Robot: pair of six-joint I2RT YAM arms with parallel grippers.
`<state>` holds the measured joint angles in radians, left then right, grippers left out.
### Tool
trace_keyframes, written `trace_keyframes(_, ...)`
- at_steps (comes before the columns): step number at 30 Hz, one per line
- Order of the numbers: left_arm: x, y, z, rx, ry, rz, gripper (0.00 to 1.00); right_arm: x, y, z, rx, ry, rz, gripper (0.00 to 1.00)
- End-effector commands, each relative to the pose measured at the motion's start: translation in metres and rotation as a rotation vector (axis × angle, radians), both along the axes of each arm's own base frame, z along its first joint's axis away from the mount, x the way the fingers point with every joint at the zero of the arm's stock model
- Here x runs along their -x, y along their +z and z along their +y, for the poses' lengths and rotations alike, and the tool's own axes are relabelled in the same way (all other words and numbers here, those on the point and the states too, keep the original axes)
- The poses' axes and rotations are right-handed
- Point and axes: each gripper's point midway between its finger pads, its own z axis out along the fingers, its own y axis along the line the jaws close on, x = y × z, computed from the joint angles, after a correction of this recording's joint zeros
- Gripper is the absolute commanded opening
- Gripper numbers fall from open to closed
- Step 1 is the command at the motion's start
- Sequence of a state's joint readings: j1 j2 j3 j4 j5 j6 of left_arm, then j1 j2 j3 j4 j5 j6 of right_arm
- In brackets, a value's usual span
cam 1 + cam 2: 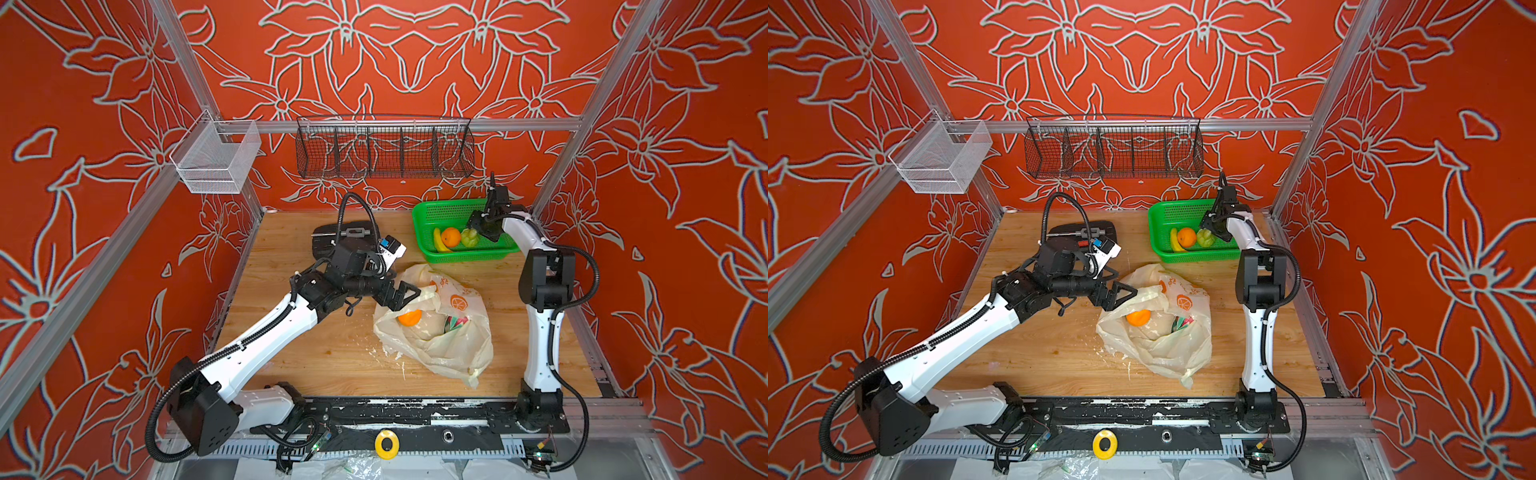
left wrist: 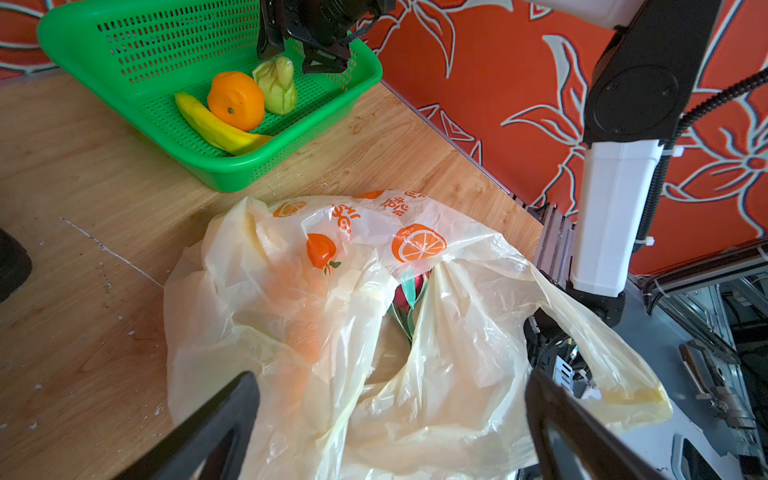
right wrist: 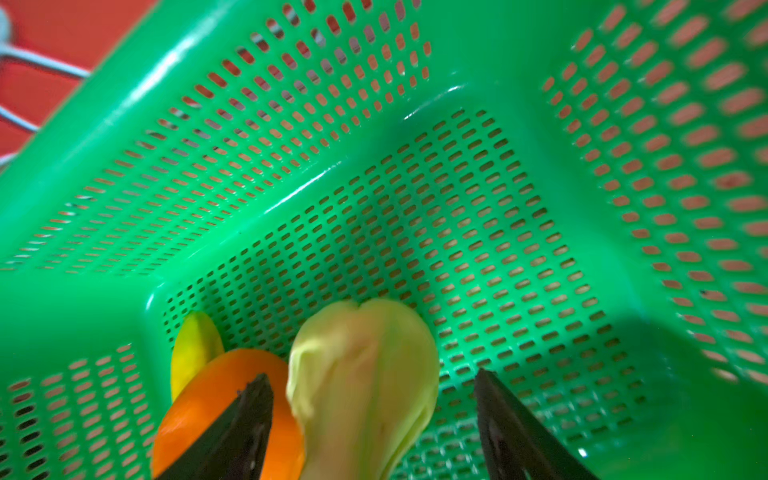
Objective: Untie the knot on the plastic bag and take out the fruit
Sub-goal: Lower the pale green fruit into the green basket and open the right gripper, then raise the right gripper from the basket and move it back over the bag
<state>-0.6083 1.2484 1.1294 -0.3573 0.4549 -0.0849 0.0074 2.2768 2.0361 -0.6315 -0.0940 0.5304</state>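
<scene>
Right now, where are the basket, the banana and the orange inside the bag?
basket (image 1: 469, 254), in a top view, on its near wall.
banana (image 2: 216, 129), left wrist view, mid-length.
orange in the bag (image 1: 409, 318), in a top view, on its exposed top.

Plastic bag (image 1: 1163, 353): crumpled on bench (image 1: 1038, 357), mouth open upward. Print: orange-slice graphics on side facing green basket (image 1: 1183, 258).
Inside bag: orange (image 1: 1138, 318) at left side; dragon fruit (image 1: 1181, 324) partly covered by film.
Left tool (image 1: 1121, 297): at bag's upper-left rim, jaws spread wide.
Green basket: behind bag, apart from it; holds banana (image 1: 1174, 242), second orange (image 1: 1186, 237), green fruit (image 1: 1205, 237).
Right tool (image 1: 1214, 230): well behind bag, directly over green fruit; contact not discernible.
</scene>
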Motion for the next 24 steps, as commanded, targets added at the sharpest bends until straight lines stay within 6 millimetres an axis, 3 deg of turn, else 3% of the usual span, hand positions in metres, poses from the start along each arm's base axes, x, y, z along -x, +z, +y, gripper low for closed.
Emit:
trace_keyframes(1, 0.000, -0.003, 0.000, -0.029, 0.001, -0.016, 0.99, 0.014, 0.074, -0.001, -0.001, 0.000, -0.125, 0.78)
trace_keyframes(8, -0.005, -0.013, -0.001, -0.070, 0.021, 0.012, 0.99, 0.065, 0.152, 0.013, -0.066, 0.037, -0.305, 0.82)
trace_keyframes(12, -0.010, -0.023, -0.001, -0.104, 0.039, 0.038, 0.98, 0.112, 0.201, 0.028, -0.086, 0.089, -0.433, 0.83)
trace_keyframes(15, -0.013, -0.031, -0.001, -0.130, 0.049, 0.062, 0.98, 0.150, 0.225, 0.044, -0.102, 0.150, -0.514, 0.83)
trace_keyframes(20, -0.015, -0.042, -0.003, -0.174, 0.041, 0.089, 0.98, 0.212, 0.238, 0.081, -0.108, 0.297, -0.566, 0.83)
trace_keyframes(24, -0.013, -0.053, -0.007, -0.211, 0.030, 0.099, 0.99, 0.258, 0.232, 0.127, -0.117, 0.492, -0.553, 0.83)
